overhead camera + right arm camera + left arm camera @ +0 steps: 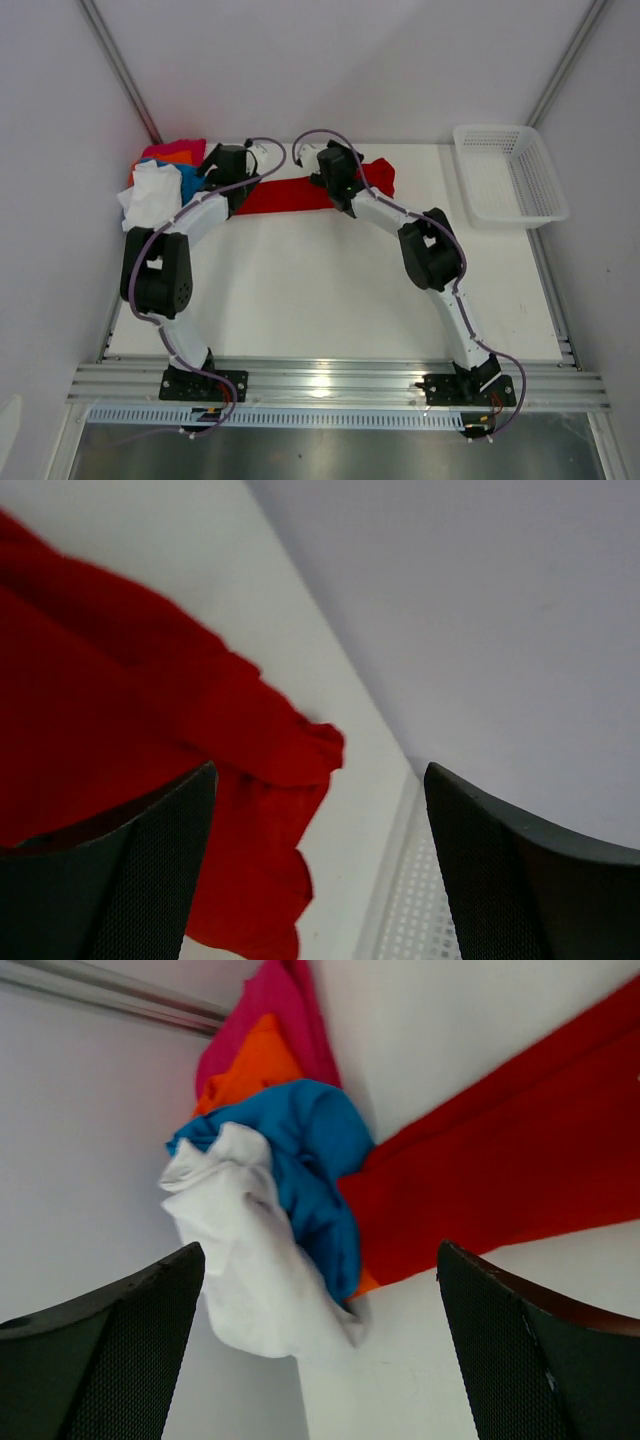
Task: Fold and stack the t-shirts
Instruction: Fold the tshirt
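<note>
White worktop (330,290) carries the red t-shirt (290,193) along the upper centre, its left end against the heap of blue t-shirt (310,1150) and white t-shirt (250,1260). Left claw (320,1260) and right claw (320,775) hang spread, empty. Pulling the red one could drag that heap along.
</note>
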### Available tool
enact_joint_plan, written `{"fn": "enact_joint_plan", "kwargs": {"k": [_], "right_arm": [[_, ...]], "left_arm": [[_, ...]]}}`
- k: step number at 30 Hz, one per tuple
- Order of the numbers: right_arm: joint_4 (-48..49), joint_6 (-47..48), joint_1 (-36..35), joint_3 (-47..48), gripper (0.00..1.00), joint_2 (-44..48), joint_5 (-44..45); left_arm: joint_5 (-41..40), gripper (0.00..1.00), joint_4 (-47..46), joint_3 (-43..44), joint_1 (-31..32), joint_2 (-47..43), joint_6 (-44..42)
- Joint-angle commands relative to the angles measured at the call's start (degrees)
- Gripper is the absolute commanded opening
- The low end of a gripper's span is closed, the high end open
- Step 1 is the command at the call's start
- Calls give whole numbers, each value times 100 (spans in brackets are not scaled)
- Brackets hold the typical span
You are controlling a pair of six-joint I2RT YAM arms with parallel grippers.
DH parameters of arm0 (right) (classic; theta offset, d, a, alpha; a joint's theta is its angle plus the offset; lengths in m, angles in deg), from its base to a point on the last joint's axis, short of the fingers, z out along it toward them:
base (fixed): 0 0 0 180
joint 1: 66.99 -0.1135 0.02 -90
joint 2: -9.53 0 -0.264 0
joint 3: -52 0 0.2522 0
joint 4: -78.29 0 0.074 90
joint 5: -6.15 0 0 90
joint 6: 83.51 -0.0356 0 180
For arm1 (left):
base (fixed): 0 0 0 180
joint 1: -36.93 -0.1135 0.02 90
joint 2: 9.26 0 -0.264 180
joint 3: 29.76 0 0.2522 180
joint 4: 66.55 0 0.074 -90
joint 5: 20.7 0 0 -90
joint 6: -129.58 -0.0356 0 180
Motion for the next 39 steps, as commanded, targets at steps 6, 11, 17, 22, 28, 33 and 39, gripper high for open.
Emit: {"fn": "enact_joint_plan", "kwargs": {"k": [6,11,17,22,28,33,39], "right_arm": [[-1710,-1212,880,200,86,-356,-830],[-2614,-1652,1363,324,85,-356,-1472],[-3029,-1819,1821,630,86,-523,-1842],[-2670,-1513,1821,929,86,-944,-1526],[-2087,-1142,1795,2097,85,-1848,-954],[-1897,-1704,1567,1724,85,-1114,-1358],[-1368,-1907,742,807,85,48,-2245]], "left_arm": [[754,99,-204,28,70,596,450],[1054,99,561,329,70,791,864],[1571,99,1133,329,70,589,1075],[2125,98,1722,285,70,-52,1400],[2768,99,2100,136,53,-1438,1752],[2768,99,2267,232,-140,-2328,2155],[2961,99,2241,215,-457,-3225,2412]]}}
